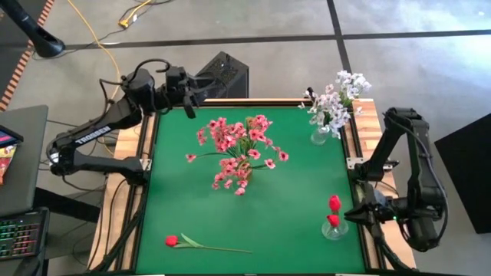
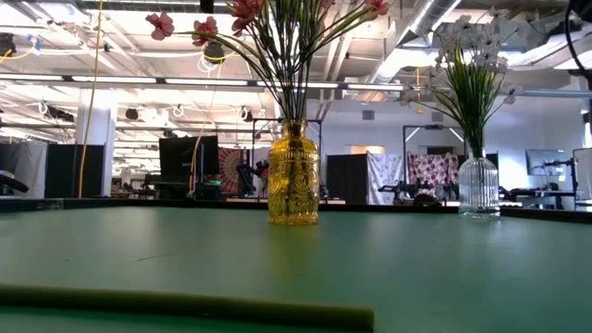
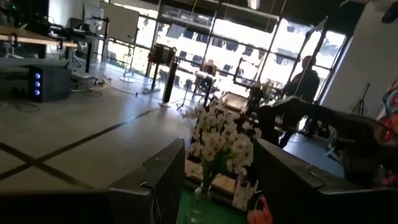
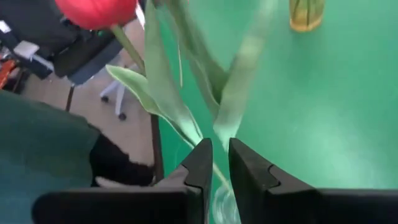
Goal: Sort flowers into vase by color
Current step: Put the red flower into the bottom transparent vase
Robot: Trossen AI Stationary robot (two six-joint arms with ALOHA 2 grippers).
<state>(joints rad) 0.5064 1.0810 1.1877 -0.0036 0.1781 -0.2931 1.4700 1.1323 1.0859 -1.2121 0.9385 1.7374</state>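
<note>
The right tool point(image 4: 216, 163) is positioned at the clear vase point(image 1: 335, 228) by the desk's point(image 1: 291, 199) right edge, fingers slightly apart and empty, just clear of the red flowers in it, while one red flower point(image 1: 172, 241) lies unsorted near the front edge and the left tool point(image 1: 193, 98) waits open at the back-left corner.

A black box point(image 1: 223, 74) and yellow cable point(image 1: 115, 27) lie beyond the table.
</note>
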